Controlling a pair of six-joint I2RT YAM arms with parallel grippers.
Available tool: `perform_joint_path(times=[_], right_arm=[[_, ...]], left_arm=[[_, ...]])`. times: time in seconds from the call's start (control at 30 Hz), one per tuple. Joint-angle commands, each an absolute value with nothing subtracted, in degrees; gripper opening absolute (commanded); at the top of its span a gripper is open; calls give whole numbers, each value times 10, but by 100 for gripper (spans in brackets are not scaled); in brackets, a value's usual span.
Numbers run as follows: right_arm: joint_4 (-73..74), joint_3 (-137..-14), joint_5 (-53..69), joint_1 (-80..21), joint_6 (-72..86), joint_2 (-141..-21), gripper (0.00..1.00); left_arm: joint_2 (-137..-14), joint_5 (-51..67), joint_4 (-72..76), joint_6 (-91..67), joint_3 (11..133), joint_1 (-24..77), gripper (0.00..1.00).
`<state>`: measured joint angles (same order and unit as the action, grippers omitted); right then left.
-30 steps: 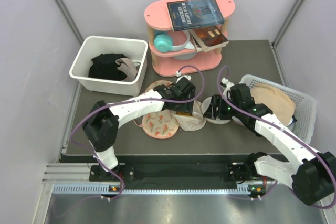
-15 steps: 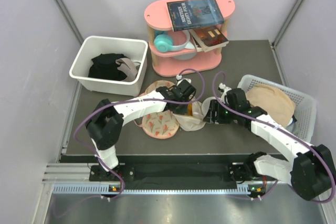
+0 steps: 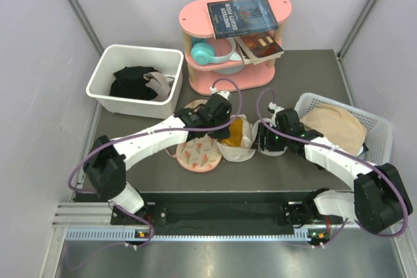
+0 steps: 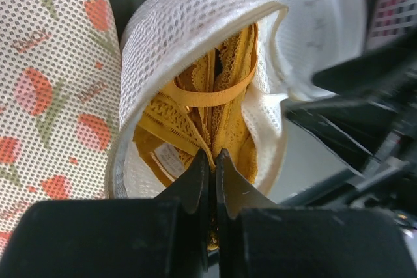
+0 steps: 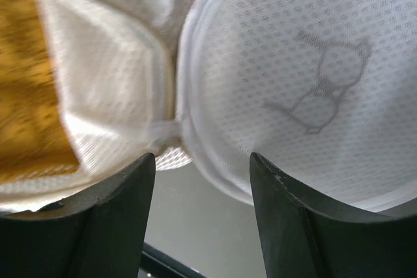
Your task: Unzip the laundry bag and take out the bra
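The laundry bag point(image 4: 171, 27), a cream-white mesh pouch, lies unzipped and gaping at mid-table point(image 3: 238, 152). The mustard-yellow bra point(image 4: 221, 105) shows in its mouth and bulges out of it point(image 3: 240, 129). My left gripper point(image 4: 212, 158) is shut on a fold of the bra's fabric at the bag's opening point(image 3: 227, 129). My right gripper point(image 5: 202, 161) stands open at the bag's right side point(image 3: 260, 140). The bag's white rim and mesh flap point(image 5: 293, 63) lie just ahead of its fingertips. The bra point(image 5: 26, 96) is at that view's left edge.
A pink floral flat piece point(image 3: 199, 154) lies left of the bag. A white bin point(image 3: 104, 73) with black clothes stands at the back left. A pink shelf point(image 3: 195, 11) holds books and headphones. A white basket point(image 3: 378, 141) with a beige garment sits at the right.
My left gripper has shut on the bra and drawn back left, so more yellow fabric shows outside the bag. My right gripper has moved down toward the table, beside the bag.
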<state>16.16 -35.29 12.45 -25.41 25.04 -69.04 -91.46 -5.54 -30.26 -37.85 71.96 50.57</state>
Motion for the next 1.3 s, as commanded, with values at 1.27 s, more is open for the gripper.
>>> perform_joint_path(times=[1.27], right_arm=[[120,-366,104,-270,235,-757,59]], left_arm=[[-771,251,-160,-495,580,366,0]])
